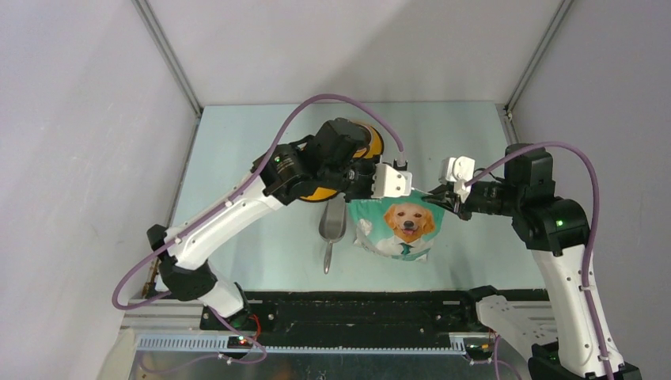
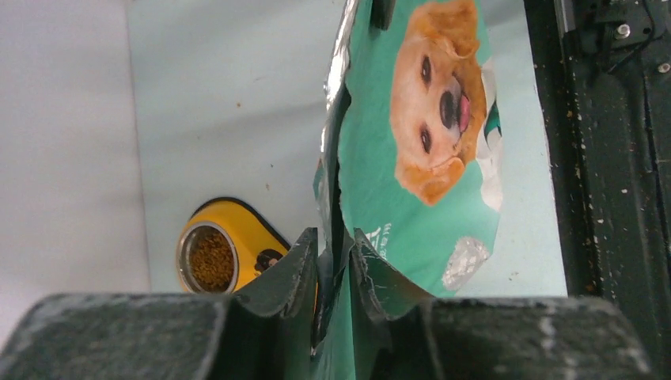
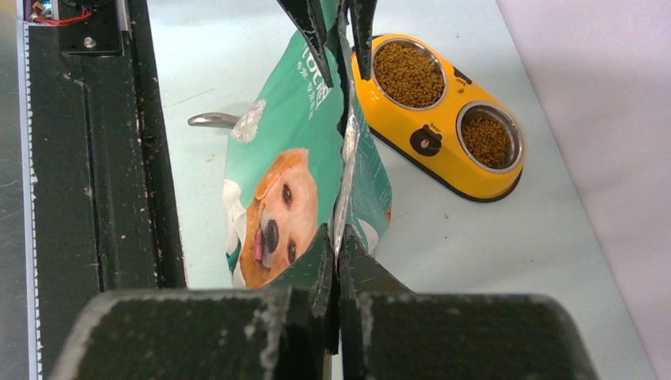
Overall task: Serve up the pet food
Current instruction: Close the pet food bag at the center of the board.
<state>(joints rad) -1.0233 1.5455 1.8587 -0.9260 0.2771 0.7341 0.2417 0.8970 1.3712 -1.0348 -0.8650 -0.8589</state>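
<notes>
The pet food is brown kibble filling both steel cups (image 3: pixel 407 73) (image 3: pixel 486 140) of a yellow double bowl (image 3: pixel 443 162). One filled cup (image 2: pixel 211 260) also shows in the left wrist view. The teal-and-white dog-print bag (image 1: pixel 399 226) stands upright between the arms. My right gripper (image 3: pixel 339 237) is shut on the right end of the bag's top edge (image 3: pixel 345 150). My left gripper (image 2: pixel 334 237) straddles the left end of that edge, its jaws a little apart and the foil lip between them. From above, the left gripper (image 1: pixel 396 190) and right gripper (image 1: pixel 447 196) face each other over the bag.
A grey metal scoop (image 1: pixel 332 229) lies on the pale table left of the bag, handle toward the arm bases. The yellow bowl (image 1: pixel 372 142) sits behind the bag, mostly hidden by the left arm. A black rail (image 1: pixel 356 309) runs along the near edge.
</notes>
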